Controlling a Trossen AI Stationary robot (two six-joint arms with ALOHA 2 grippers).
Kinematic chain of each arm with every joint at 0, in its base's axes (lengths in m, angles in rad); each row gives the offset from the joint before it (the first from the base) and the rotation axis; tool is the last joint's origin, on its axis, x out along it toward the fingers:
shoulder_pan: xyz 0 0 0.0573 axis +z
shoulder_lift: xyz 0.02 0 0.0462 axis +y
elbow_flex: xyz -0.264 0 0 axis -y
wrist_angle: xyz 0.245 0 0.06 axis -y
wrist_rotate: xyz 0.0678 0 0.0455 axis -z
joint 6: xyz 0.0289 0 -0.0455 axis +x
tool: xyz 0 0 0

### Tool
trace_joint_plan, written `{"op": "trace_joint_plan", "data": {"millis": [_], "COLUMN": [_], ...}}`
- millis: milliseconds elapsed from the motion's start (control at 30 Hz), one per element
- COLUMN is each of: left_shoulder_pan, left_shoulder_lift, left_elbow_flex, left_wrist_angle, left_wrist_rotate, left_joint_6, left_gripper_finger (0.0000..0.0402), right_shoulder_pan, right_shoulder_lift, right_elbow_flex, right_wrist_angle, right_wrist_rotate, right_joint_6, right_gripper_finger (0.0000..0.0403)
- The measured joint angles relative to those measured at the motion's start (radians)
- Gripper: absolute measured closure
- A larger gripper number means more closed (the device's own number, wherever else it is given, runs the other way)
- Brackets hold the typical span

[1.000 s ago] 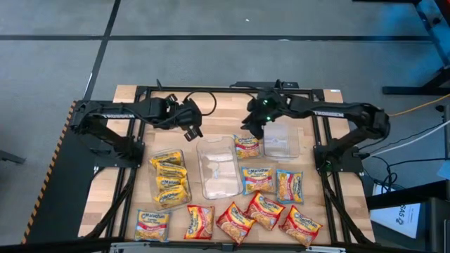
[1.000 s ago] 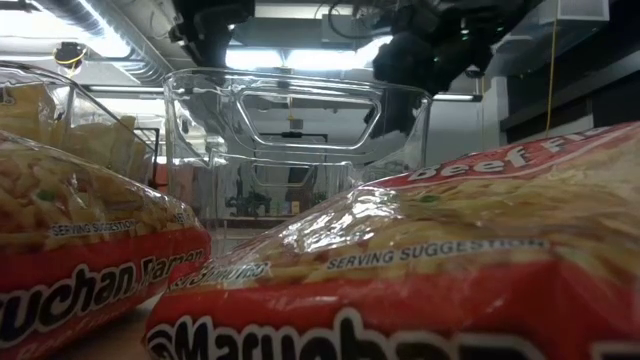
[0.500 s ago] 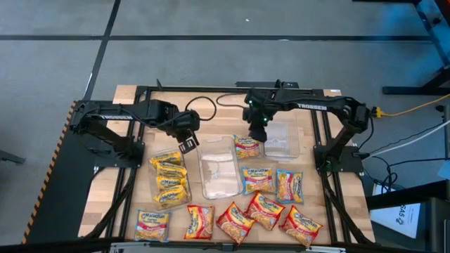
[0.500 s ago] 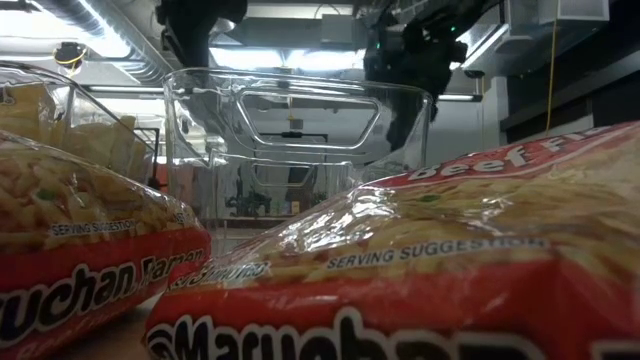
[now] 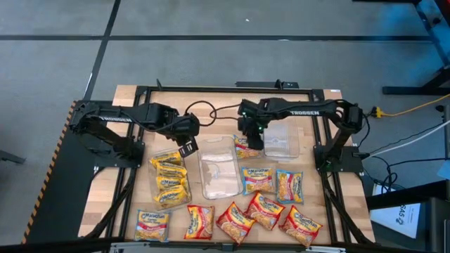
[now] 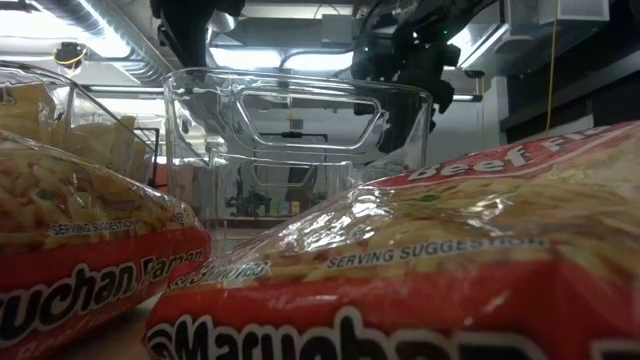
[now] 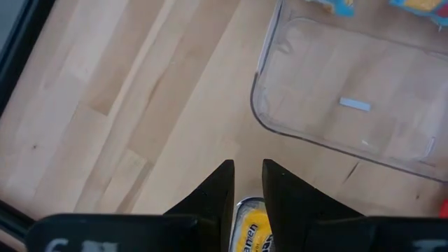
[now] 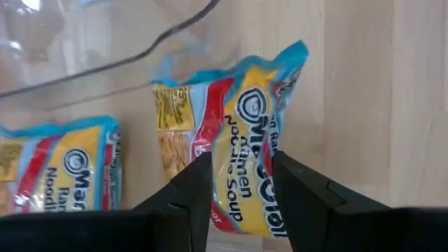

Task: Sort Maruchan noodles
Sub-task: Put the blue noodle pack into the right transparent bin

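One blue-edged noodle packet (image 8: 234,164) lies on the bench (image 5: 218,98) beneath my right end effector (image 8: 238,183), fingers spread to straddle it; left end effector (image 7: 246,185) hovers nearly closed, empty.

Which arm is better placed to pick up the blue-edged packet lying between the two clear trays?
Right. The right gripper hangs directly over that blue-edged packet, open, fingers either side of it. The left gripper sits beyond the middle tray, near the yellow packets.
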Motion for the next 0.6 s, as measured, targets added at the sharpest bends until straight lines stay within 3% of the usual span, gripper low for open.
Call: {"op": "trace_joint_plan", "data": {"millis": [200, 367, 467, 600], "left_shoulder_pan": [0.000, 0.000, 0.000, 0.000], "left_shoulder_lift": [0.000, 0.000, 0.000, 0.000], "left_elbow_flex": [0.000, 0.000, 0.000, 0.000], "left_wrist_angle": [0.005, 0.006, 0.006, 0.006], "left_wrist_rotate": [0.000, 0.001, 0.002, 0.002], "left_joint_6": [-0.019, -0.019, -0.019, -0.019], "left_gripper_finger": [0.0333, 0.0333, 0.0333, 0.0333], "right_shoulder_pan": [0.031, 0.030, 0.030, 0.030], "right_shoulder_lift": [0.043, 0.068, 0.068, 0.068], "right_elbow_flex": [0.000, 0.000, -0.001, 0.001], "right_wrist_angle": [0.004, 0.006, 0.017, 0.027], "right_wrist_rotate": [0.113, 0.121, 0.140, 0.132], "right_joint_6": [-0.006, 0.023, 0.025, 0.026], "right_gripper_finger": [0.0258, 0.0263, 0.0288, 0.0353]}}
